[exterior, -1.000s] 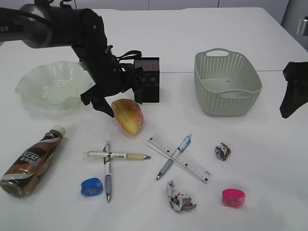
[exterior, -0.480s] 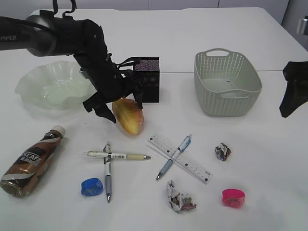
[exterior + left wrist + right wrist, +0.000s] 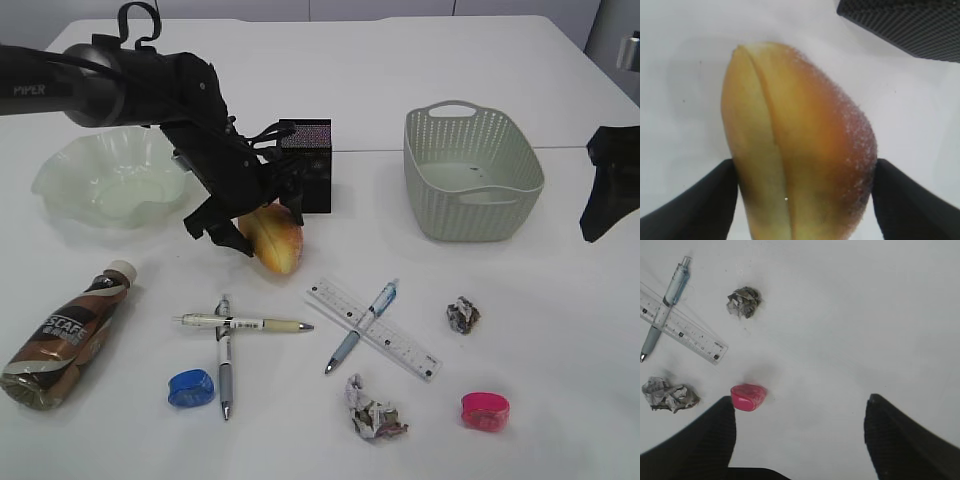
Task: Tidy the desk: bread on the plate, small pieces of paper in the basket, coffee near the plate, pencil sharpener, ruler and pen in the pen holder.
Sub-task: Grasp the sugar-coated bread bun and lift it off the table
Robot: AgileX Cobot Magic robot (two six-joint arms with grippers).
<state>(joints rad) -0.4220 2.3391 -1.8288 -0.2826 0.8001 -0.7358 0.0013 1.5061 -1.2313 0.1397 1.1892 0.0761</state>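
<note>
The golden bread [image 3: 270, 238] lies on the table in front of the black pen holder [image 3: 312, 165]. My left gripper [image 3: 250, 225] is open and low over the bread [image 3: 800, 150], one finger close against each side. Off at the right edge my right gripper [image 3: 603, 235] hangs open and empty. In its wrist view the right gripper [image 3: 800, 440] hovers above bare table, with the pink pencil sharpener [image 3: 747, 396] by its left finger. The ruler [image 3: 373, 328] lies under a blue pen [image 3: 362, 325]. Two crossed pens [image 3: 245, 323] and a blue sharpener [image 3: 190, 387] lie front left.
A pale green plate [image 3: 60, 180] stands at the left, and a coffee bottle [image 3: 65, 335] lies on its side in front of it. The green basket [image 3: 472, 170] stands back right. Two paper balls [image 3: 462, 315] [image 3: 373, 412] lie near the ruler.
My left gripper has moved right and down, from beside the bread to straddling it. The right arm has not moved.
</note>
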